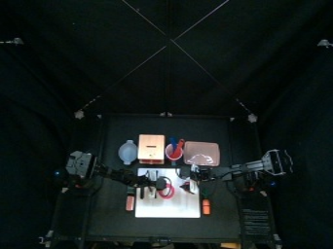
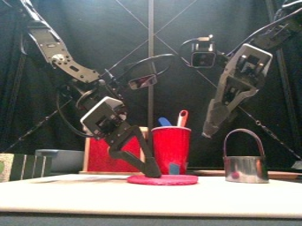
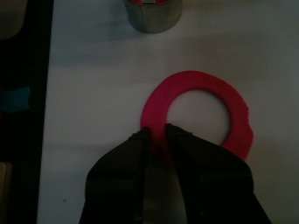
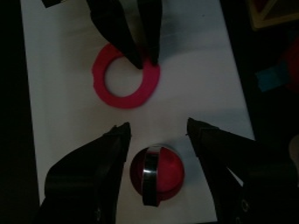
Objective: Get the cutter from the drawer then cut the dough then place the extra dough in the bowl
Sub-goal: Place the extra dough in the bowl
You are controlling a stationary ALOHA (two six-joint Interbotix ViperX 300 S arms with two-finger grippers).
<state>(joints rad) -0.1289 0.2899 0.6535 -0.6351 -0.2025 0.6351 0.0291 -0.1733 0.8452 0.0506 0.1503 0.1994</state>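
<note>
Dough ring point(image 3: 197, 81) on white board point(image 3: 105, 70)

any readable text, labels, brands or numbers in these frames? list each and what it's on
None readable in any view.
The red cup, the cutter, the wooden box, the dough ring and the white cutting board all show plain surfaces, with no print, label or number.

The white cutting board point(image 1: 169, 210) is being lit brightly, the black curtains point(image 1: 78, 58) are being left dark, and faint glints are being thrown off the metal cutter point(image 2: 245, 168).
</note>
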